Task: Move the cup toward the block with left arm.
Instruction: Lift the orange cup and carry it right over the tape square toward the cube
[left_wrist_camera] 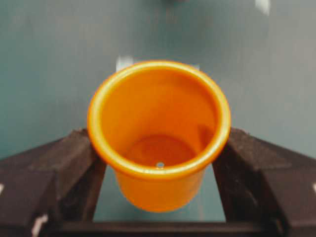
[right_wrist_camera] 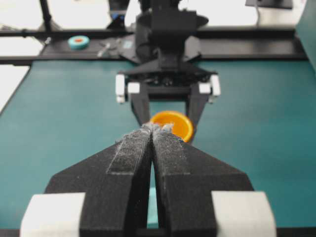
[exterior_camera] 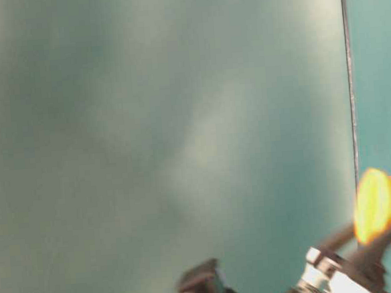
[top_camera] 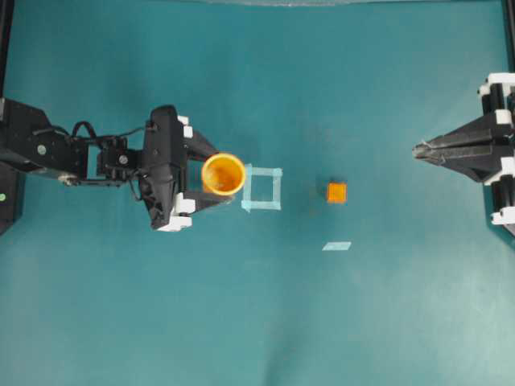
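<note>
The cup (top_camera: 223,174) is being held tilted above the teal table (top_camera: 338,322), left of centre and well clear of every edge, between the two fingers of the left gripper (top_camera: 216,175). In the left wrist view those fingers (left_wrist_camera: 64,163) are sitting against the cup's sides just under its rim, so they are holding it. A pale blue tape square (top_camera: 262,187) is lying just beside the cup on the side facing the block (top_camera: 336,192), which is resting near the table's centre, well apart from the cup. Bare surface is lying between square and block. A small tape strip (top_camera: 337,246) is lying below the block. The right gripper (top_camera: 418,149) is hanging near the right edge, its jaws pressed together.
</note>
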Robot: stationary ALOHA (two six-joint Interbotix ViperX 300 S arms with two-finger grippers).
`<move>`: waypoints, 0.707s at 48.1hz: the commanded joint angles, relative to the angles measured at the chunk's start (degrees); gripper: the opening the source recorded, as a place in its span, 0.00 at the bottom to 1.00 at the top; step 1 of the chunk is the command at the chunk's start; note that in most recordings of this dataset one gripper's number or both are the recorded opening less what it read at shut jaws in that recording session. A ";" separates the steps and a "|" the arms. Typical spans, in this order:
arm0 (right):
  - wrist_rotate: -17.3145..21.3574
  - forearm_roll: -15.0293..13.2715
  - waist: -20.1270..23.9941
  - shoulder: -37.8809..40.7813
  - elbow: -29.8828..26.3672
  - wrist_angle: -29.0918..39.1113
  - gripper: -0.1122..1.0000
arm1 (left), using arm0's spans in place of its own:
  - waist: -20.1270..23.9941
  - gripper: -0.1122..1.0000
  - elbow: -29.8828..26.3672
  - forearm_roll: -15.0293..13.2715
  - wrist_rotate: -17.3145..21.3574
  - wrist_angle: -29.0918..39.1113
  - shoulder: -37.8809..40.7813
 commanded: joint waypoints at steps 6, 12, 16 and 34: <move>0.18 0.09 0.00 0.26 -1.67 -0.26 0.10 | -0.18 0.66 -4.04 0.09 0.09 -0.35 -2.02; 0.18 0.00 0.00 0.18 -1.76 -0.26 0.10 | -0.09 0.66 -6.50 0.18 0.09 -0.26 -1.41; 0.18 0.00 0.00 0.18 -1.76 -0.26 0.10 | -0.09 0.66 -8.09 0.18 0.09 -0.18 -0.79; 0.18 0.00 0.00 0.26 -2.02 -0.26 0.10 | -0.18 0.66 -16.35 0.18 0.09 2.99 3.08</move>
